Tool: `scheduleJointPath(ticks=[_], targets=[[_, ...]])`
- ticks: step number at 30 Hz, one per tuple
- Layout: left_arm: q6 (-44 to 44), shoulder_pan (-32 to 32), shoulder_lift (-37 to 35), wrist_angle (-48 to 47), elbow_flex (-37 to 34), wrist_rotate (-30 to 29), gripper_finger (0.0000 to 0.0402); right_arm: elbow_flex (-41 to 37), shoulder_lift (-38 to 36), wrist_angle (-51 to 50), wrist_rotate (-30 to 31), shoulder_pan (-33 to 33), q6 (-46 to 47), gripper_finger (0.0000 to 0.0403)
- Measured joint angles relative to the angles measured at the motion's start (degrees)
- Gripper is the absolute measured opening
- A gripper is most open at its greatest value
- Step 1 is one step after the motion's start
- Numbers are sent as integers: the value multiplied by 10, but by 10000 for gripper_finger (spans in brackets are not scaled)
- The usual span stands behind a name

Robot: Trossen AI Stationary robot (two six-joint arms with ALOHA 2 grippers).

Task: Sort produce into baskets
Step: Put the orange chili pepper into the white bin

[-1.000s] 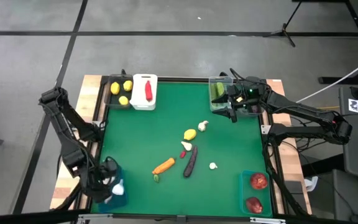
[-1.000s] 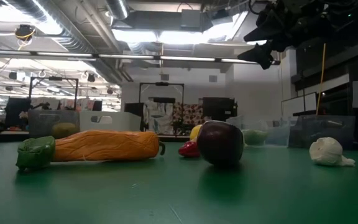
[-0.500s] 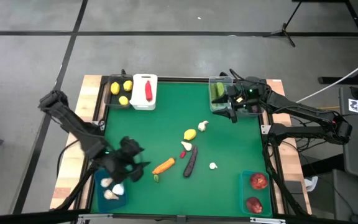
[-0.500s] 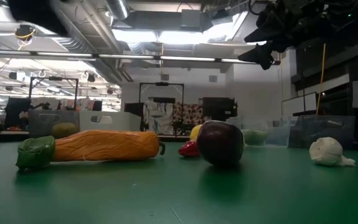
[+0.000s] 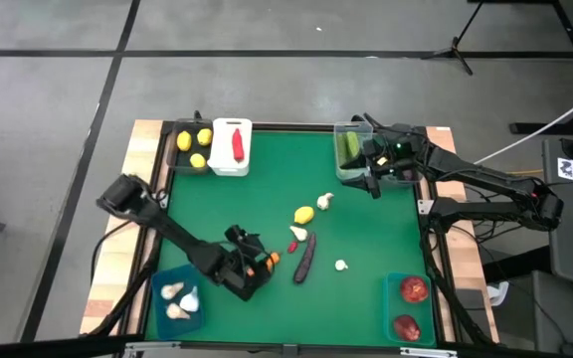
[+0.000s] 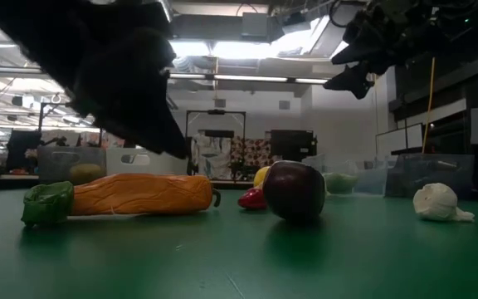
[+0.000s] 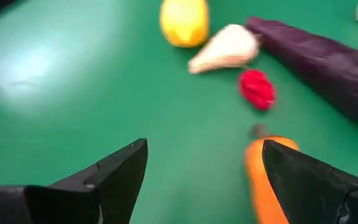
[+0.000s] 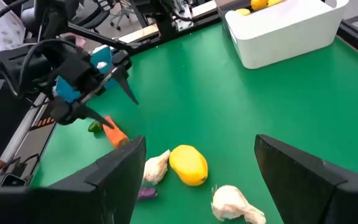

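Carrot (image 5: 263, 264) lies mid-table, now under the left gripper (image 5: 248, 271), which has swung over from the teal bin (image 5: 159, 303) holding garlic, fingers spread and empty. So carrot looks next. Farther off, the right gripper (image 5: 371, 171) stays open over the clear bin (image 5: 339, 175) with cucumbers.

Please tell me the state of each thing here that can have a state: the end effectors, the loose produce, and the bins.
Left end effector: open, empty, over the carrot.
Right end effector: open, empty, beside the clear bin.
Carrot: lying loose on the mat.
Eggplant: lying loose.
Lemon: loose.
Clear bin: holds a cucumber.
White bin: holds a chili.
Left teal bin: holds garlic.
Right teal bin: holds two red fruits.
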Motion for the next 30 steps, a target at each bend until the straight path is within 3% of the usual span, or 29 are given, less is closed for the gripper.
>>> scheduleJointPath(ticks=[8,15,30], targets=[[32,-14,68,98,0,-4,312,0,0,-8,0,0,-4,301],[-8,-4,110,106,4,69,294,0,0,-8,0,0,-4,301],[29,47,16,73,-1,46,140,0,0,-7,0,0,-4,301]])
